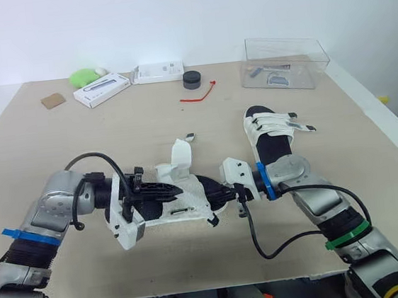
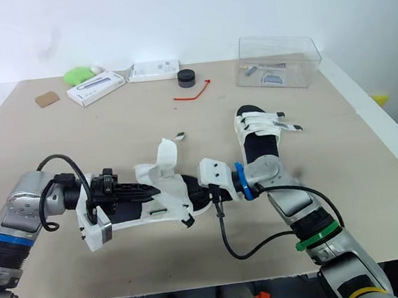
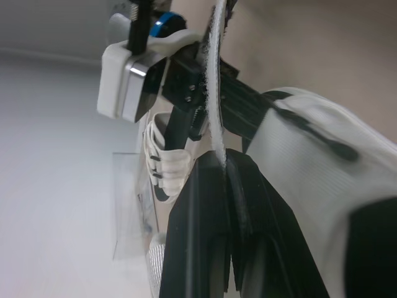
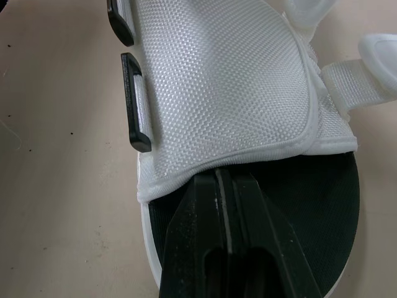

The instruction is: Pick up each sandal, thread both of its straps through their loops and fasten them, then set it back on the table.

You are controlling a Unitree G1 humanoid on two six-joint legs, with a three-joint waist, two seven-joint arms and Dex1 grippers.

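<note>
One clear box (image 1: 311, 52) far right on the table (image 1: 113, 144) holds small grey items. Open sandal (image 1: 194, 205) lies between my grippers: left gripper (image 3: 225, 160) pinches its strap (image 3: 214, 93); right gripper (image 4: 224, 177), fingers (image 4: 197, 214) pressed together, meets its upper.

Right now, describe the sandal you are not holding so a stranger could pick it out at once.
On the beige table, look to the robot's right, just in front of the clear plastic box. The white-strapped black-soled sandal lies flat there, both straps across its footbed, whereas its twin is gripped by the left hand and right hand, one strap standing loose.
</note>
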